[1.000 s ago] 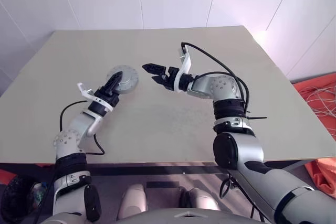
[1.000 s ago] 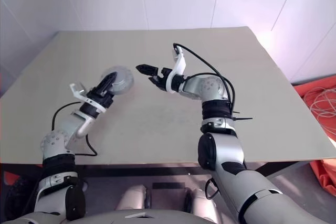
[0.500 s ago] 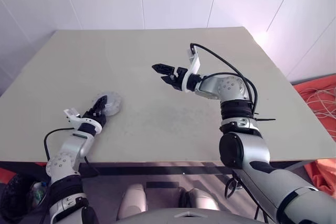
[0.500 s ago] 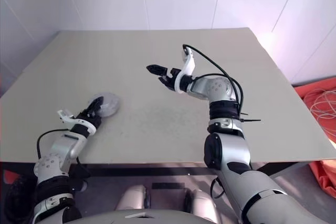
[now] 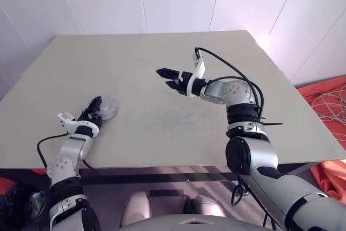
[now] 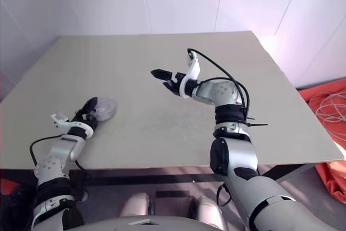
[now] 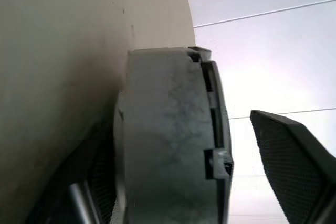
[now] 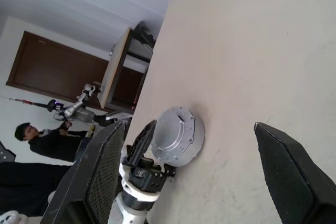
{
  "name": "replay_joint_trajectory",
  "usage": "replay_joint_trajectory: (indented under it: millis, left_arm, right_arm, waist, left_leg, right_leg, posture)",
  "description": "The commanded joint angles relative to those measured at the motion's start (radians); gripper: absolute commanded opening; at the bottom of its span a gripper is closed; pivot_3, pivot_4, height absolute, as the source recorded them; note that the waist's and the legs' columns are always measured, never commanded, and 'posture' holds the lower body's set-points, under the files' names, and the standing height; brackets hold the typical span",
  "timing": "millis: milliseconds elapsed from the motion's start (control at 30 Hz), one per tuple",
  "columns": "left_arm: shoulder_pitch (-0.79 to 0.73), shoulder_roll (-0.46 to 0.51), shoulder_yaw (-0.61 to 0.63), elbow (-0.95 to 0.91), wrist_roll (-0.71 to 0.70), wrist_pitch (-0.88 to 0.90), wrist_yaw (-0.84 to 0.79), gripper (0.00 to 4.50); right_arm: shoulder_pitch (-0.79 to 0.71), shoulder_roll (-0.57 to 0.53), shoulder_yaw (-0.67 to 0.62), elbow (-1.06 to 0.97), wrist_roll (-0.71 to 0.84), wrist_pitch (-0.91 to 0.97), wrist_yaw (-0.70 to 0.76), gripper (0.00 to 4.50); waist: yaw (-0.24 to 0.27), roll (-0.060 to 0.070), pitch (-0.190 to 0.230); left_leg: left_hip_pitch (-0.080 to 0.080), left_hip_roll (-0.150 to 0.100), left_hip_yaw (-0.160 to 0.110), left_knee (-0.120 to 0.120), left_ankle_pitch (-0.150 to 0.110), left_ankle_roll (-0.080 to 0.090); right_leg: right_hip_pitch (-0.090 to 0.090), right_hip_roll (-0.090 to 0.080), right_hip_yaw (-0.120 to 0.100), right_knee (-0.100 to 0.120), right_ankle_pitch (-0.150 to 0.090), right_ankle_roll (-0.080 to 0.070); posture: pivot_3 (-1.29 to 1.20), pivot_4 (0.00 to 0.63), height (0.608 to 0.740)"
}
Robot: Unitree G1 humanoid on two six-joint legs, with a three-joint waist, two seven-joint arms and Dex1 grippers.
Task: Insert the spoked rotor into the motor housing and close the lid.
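A big tan table [image 5: 162,68] fills the room in front of the robot. The motor housing [image 5: 106,107] sits flat on the table near the front left edge. It is round and grey, and the lid [image 8: 176,135] is already on top of it, so I cannot see inside, and I cannot tell where the spoked rotor is. The left arm is stretched out low over that same front edge, bent a little at the elbow, and it reaches toward the housing from the robot's side. The left gripper [image 5: 93,109] points level and forward, right at the housing. Its two black fingers stand apart with the housing between them. In the left wrist view one finger [image 7: 291,161] has a clear gap between it and the housing's side, so it is not squeezing. The other finger is down low by the table, close to the housing, and I cannot tell if it touches. The right arm is held up high, bent at the elbow, far to the right of the housing. The right gripper [image 5: 170,78] hangs in the air above the middle of the table with its fingers spread wide and nothing in them. It points toward the housing's side of the table.
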Motion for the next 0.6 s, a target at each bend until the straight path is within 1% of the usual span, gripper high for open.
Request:
replay_joint_trajectory:
  millis: [33,100,133,167,233,267,300,333,367,400,433,467,500,533,567,600]
  left_arm:
    - [-0.008,0.047,0.09,0.106,0.065,-0.109,0.05,4.48]
    - [-0.021,0.055,0.111,0.146,0.077,-0.151,0.067,4.48]
    - [-0.025,0.059,0.12,0.162,0.095,-0.182,0.085,4.48]
    - [-0.027,0.061,0.124,0.173,0.109,-0.202,0.096,4.48]
    - [-0.032,0.069,0.136,0.196,0.141,-0.25,0.13,4.48]
    - [-0.036,0.072,0.14,0.206,0.155,-0.272,0.143,4.48]
    - [-0.038,0.077,0.145,0.221,0.172,-0.297,0.157,4.48]
    - [-0.042,0.085,0.15,0.242,0.199,-0.334,0.171,4.48]
    - [-0.044,0.091,0.153,0.258,0.217,-0.357,0.178,4.48]
    - [-0.043,0.098,0.149,0.272,0.246,-0.382,0.187,4.48]
    - [-0.044,0.103,0.148,0.29,0.273,-0.415,0.197,4.48]
    - [-0.042,0.107,0.145,0.302,0.3,-0.444,0.204,4.48]
    - [-0.042,0.11,0.144,0.311,0.32,-0.465,0.207,4.48]
    - [-0.042,0.116,0.144,0.331,0.352,-0.503,0.221,4.48]
    - [-0.038,0.129,0.133,0.354,0.402,-0.548,0.234,4.48]
    - [-0.037,0.142,0.126,0.38,0.447,-0.595,0.251,4.48]
  right_arm:
    - [-0.026,0.002,0.0,-0.006,0.0,-0.02,0.001,4.5]
    - [-0.026,0.001,0.0,0.005,-0.007,-0.028,-0.005,4.5]
    - [-0.027,0.001,0.001,0.009,-0.009,-0.029,-0.006,4.5]
    - [-0.029,0.001,0.001,0.012,-0.01,-0.029,-0.005,4.5]
    - [-0.03,0.002,0.002,0.014,-0.01,-0.028,-0.005,4.5]
    - [-0.031,0.002,0.003,0.016,-0.011,-0.028,-0.004,4.5]
    - [-0.031,0.002,0.004,0.016,-0.01,-0.026,-0.005,4.5]
    - [-0.032,0.002,0.004,0.018,-0.01,-0.026,-0.004,4.5]
    - [-0.032,0.002,0.004,0.017,-0.01,-0.024,-0.004,4.5]
    - [-0.032,0.002,0.005,0.018,-0.01,-0.024,-0.004,4.5]
    - [-0.032,0.002,0.005,0.019,-0.01,-0.023,-0.004,4.5]
    - [-0.031,0.001,0.005,0.018,-0.009,-0.021,-0.003,4.5]
    - [-0.031,0.001,0.006,0.017,-0.009,-0.02,-0.003,4.5]
    - [-0.029,0.0,0.007,0.016,-0.008,-0.018,-0.002,4.5]
    - [-0.028,0.0,0.008,0.016,-0.008,-0.015,0.0,4.5]
    - [-0.027,0.0,0.01,0.014,-0.008,-0.011,0.002,4.5]
  waist:
    - [-0.002,0.0,0.0]
    - [-0.005,0.0,0.0]
    - [-0.008,0.002,0.0]
    - [-0.015,0.005,-0.002]
    - [-0.035,0.013,-0.002]
    - [-0.046,0.016,-0.001]
    - [-0.052,0.017,-0.001]
    - [-0.05,-0.004,-0.006]
    - [-0.046,-0.024,-0.01]
    - [-0.032,-0.022,-0.012]
    - [-0.023,-0.017,-0.016]
    - [-0.023,-0.013,-0.018]
    - [-0.024,0.001,-0.025]
    - [-0.024,0.003,-0.026]
    - [-0.028,0.005,-0.027]
    - [-0.032,0.009,-0.029]
  left_leg:
    - [0.009,0.0,0.001,-0.003,0.0,0.0]
    - [0.018,0.001,0.001,-0.008,0.002,-0.003]
    - [0.023,0.003,0.001,-0.011,0.003,-0.004]
    - [0.026,0.006,0.0,-0.015,0.003,-0.004]
    - [0.029,0.022,-0.004,-0.015,0.003,-0.005]
    - [0.033,0.03,-0.004,-0.015,0.003,-0.006]
    - [0.036,0.036,-0.004,-0.016,0.004,-0.008]
    - [0.039,0.039,-0.003,-0.017,0.006,-0.011]
    - [0.045,0.031,0.013,-0.013,0.009,-0.017]
    - [0.052,0.022,0.021,-0.011,0.007,-0.027]
    - [0.045,0.017,0.018,0.013,-0.009,-0.032]
    - [0.031,0.01,0.007,0.039,-0.009,-0.033]
    - [0.021,-0.007,-0.006,0.034,-0.005,-0.039]
    - [0.012,-0.013,-0.007,0.007,0.003,-0.035]
    - [0.01,-0.007,-0.016,0.009,0.004,-0.032]
    - [0.009,0.0,-0.018,0.008,0.005,-0.034]
  right_leg:
    - [0.006,0.0,0.0,-0.002,0.0,0.0]
    - [0.011,0.0,-0.004,-0.007,-0.001,0.001]
    - [0.014,0.0,-0.01,-0.014,-0.001,0.001]
    - [0.019,0.0,-0.019,-0.023,0.0,0.001]
    - [0.03,-0.001,-0.05,-0.04,0.0,0.001]
    - [0.035,-0.002,-0.062,-0.042,0.0,0.001]
    - [0.038,-0.002,-0.068,-0.041,-0.001,0.002]
    - [0.036,-0.002,-0.053,0.002,-0.013,0.02]
    - [0.034,-0.006,0.015,0.076,-0.058,0.024]
    - [0.02,-0.003,0.038,0.097,-0.082,-0.002]
    - [0.008,0.0,0.039,0.098,-0.085,-0.007]
    - [-0.001,0.002,0.037,0.097,-0.084,-0.006]
    - [-0.01,0.008,0.036,0.092,-0.079,0.003]
    - [-0.015,0.022,0.028,0.087,-0.071,0.012]
    - [-0.015,0.031,0.024,0.082,-0.065,0.008]
    - [-0.015,0.036,0.018,0.076,-0.062,0.009]
  posture:
    - [0.0,0.0,0.74]
    - [0.0,0.0,0.74]
    - [0.0,0.0,0.74]
    - [0.0,0.0,0.74]
    - [0.0,0.0,0.74]
    - [0.0,0.0,0.74]
    - [0.0,0.0,0.74]
    - [0.0,0.0,0.74]
    - [0.0,0.0,0.74]
    - [0.0,0.0,0.74]
    - [0.0,0.0,0.74]
    - [0.0,0.0,0.74]
    - [0.0,0.0,0.74]
    - [0.0,0.0,0.74]
    - [0.0,0.0,0.74]
    - [0.0,0.0,0.74]
